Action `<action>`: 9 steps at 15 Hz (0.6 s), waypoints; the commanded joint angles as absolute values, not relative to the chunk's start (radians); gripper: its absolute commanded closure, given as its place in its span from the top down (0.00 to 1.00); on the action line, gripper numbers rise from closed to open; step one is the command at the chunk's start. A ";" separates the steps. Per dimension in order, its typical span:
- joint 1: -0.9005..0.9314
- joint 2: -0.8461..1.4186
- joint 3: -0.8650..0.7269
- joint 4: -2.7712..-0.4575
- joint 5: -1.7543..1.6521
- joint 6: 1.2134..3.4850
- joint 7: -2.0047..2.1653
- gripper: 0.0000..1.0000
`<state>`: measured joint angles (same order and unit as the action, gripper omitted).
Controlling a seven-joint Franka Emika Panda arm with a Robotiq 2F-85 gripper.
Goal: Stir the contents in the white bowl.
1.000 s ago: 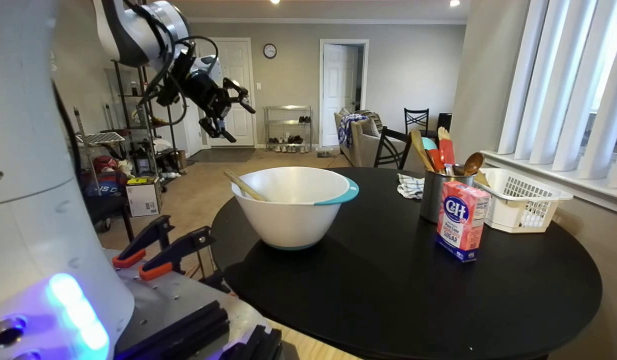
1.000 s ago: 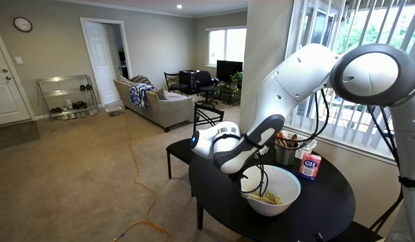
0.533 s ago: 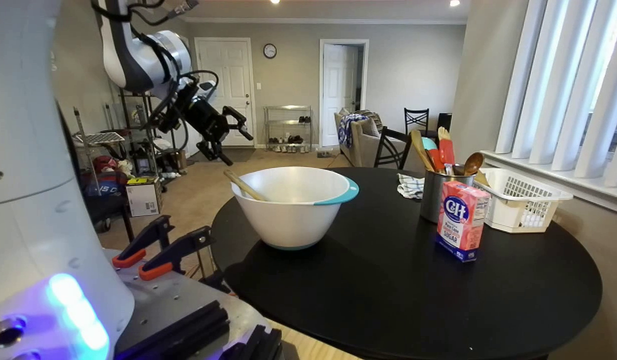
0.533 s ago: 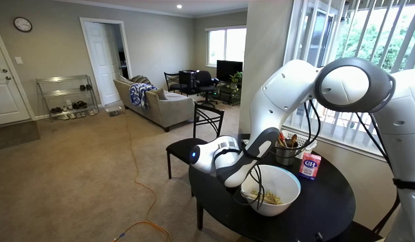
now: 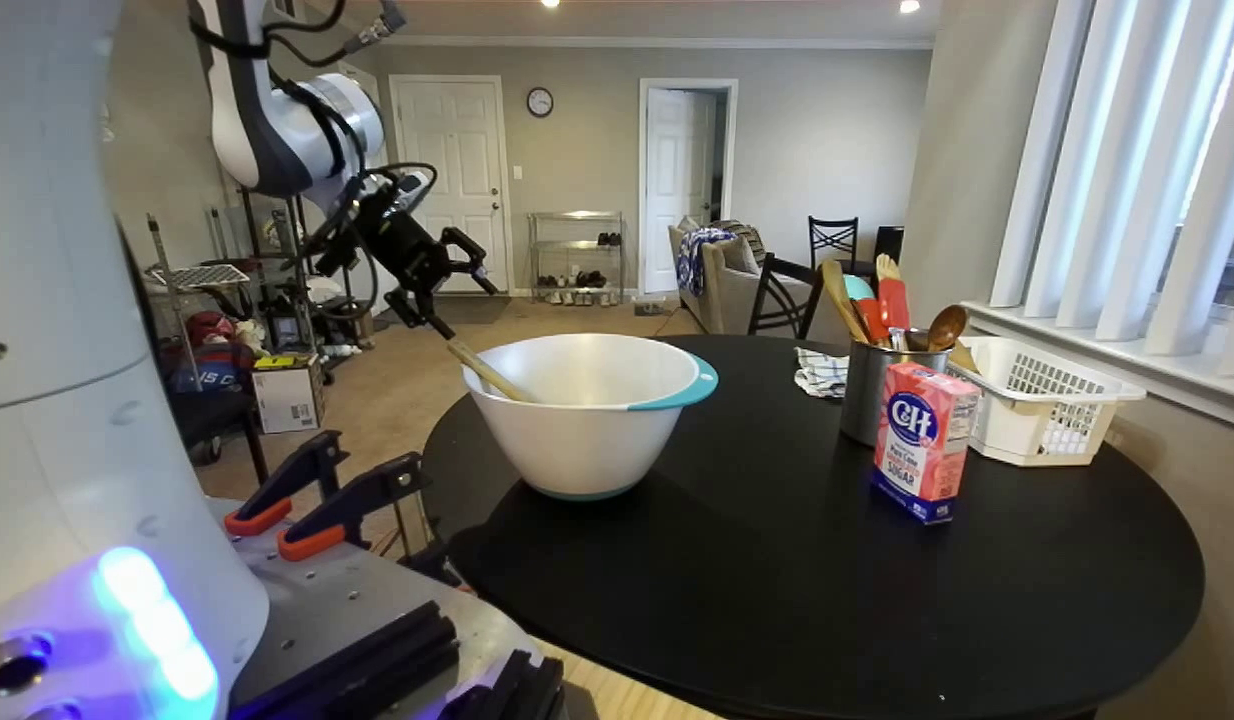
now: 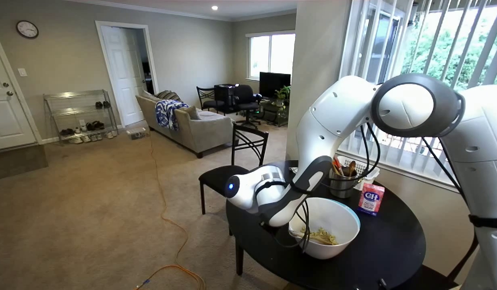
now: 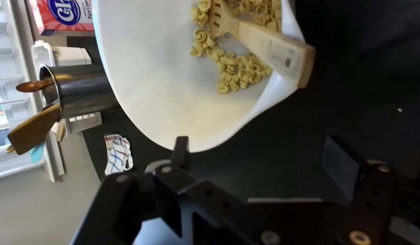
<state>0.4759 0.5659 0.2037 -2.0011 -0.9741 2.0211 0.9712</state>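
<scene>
End effector [image 7: 261, 160] is spread wide, nothing between its fingers [image 7: 339, 166]. It's tipped downward, above rim level of the white bowl [image 5: 577, 450] and just off its side. Arm [image 6: 325, 121] covers part of the bowl's left edge in an exterior view. In an exterior view one fingertip lines up with the end of the wooden slotted spatula [image 7: 264, 46]; wrist view shows that end clear of both fingers. Spatula leans in the bowl: slotted head in the yellow pasta [image 7: 242, 69], handle across the rim, butt poking outside. Pasta covers part of the bowl's bottom. Bowl stands upright on the round black desk [image 5: 777, 580]. Sugar carton [image 5: 925, 440] is upright, right of the bowl in both exterior views, apart from it. Metal holder [image 5: 862, 400] with utensils [image 5: 892, 300]: behind and right of the bowl. White slatted basket [image 5: 1017, 440] is farther from the bowl, just past the holder. Checkered cloth [image 5: 822, 373] lies behind-right of the bowl in an exterior view, near the holder. Black chair [image 6: 220, 179], in an exterior view: desk edge, behind and left of the bowl.
</scene>
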 commanded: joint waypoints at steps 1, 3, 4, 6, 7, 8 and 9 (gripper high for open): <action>0.470 0.547 0.210 -2.010 -0.998 2.051 0.984 1.00; 0.474 0.550 0.207 -2.014 -0.999 2.043 0.990 1.00; 0.477 0.551 0.205 -2.016 -1.001 2.036 0.993 1.00; 0.483 0.556 0.201 -2.021 -1.003 2.010 0.995 1.00; 0.484 0.556 0.200 -2.027 -1.003 2.000 0.995 1.00; 0.486 0.555 0.198 -2.037 -1.006 1.986 0.999 1.00; 0.487 0.555 0.196 -2.047 -1.009 1.969 1.001 1.00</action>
<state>0.4766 0.5687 0.2037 -2.0047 -0.9775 2.0062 0.9712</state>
